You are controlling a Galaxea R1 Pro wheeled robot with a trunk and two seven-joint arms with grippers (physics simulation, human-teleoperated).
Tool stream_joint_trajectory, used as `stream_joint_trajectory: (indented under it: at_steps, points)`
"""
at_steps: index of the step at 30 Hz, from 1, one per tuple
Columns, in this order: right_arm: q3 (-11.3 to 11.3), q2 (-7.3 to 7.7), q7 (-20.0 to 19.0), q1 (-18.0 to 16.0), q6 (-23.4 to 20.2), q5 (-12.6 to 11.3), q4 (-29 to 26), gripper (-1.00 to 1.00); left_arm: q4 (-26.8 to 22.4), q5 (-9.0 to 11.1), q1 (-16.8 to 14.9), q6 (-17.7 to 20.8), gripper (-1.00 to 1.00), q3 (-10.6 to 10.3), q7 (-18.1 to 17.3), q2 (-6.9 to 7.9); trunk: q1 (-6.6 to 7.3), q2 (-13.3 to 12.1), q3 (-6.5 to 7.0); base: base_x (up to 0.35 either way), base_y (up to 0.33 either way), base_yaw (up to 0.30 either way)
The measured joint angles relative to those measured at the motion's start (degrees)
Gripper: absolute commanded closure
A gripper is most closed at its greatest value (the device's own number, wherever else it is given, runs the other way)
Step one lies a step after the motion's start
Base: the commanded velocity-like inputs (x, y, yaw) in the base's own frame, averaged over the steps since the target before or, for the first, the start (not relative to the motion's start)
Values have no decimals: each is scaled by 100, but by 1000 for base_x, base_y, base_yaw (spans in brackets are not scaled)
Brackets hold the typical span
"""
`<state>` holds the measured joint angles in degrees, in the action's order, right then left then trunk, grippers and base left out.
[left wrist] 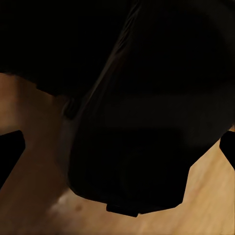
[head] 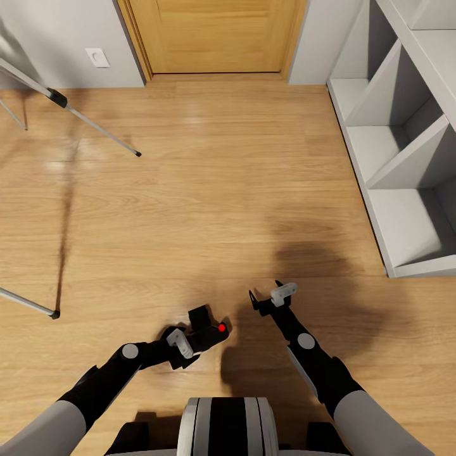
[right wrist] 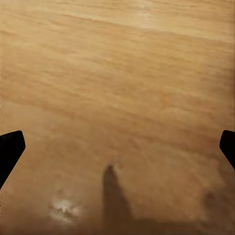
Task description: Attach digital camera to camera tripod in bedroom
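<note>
- Fingers of my left gripper are spread open around the digital camera, close in front of the trunk; the left wrist view shows its dark body right against the lens, wood floor beyond. I judge it not yet held, and I cannot see how much of the body is actually between the pads.
- Risk one: the hold, once closed, may be on a corner or edge. Swinging the arm fast toward the tripod could let the camera twist or slip, and it would drop to the floor.
- Right gripper hangs just beside, fingers spread and holding nothing; the right wrist view looks down on bare floor. Both arms are near each other, so a careless reach across could knock the camera.
- Camera tripod stands well apart, off to the far left; I see legs and feet at the picture's edge, not the head. I cannot yet judge the mount's height or facing.
- Risk two: driving the base leftward, I could clip a leg foot and tip or shift the tripod.
- White shelves and the wooden door lie farther off, out of my path.
</note>
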<state>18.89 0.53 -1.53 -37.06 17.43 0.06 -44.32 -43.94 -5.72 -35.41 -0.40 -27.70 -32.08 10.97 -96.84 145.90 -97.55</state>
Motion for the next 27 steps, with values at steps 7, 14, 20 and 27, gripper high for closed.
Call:
stream_joint_trajectory:
  at_steps: [7,14,20,27]
  points:
    - [0,2,0,0,0,-1,0,-100,0,0,0,6,-100,0,4,-37,0,0,0,0,0,0]
    - [0,1,0,0,0,1,0,-100,8,-1,0,21,-100,0,21,-94,0,0,0,0,0,0]
    - [0,1,0,0,0,1,0,-100,16,-1,0,38,-100,0,119,-135,0,0,0,0,0,0]
    - [0,4,0,0,0,-5,0,-100,24,-2,0,52,-100,-2,128,-156,0,0,0,0,0,0]
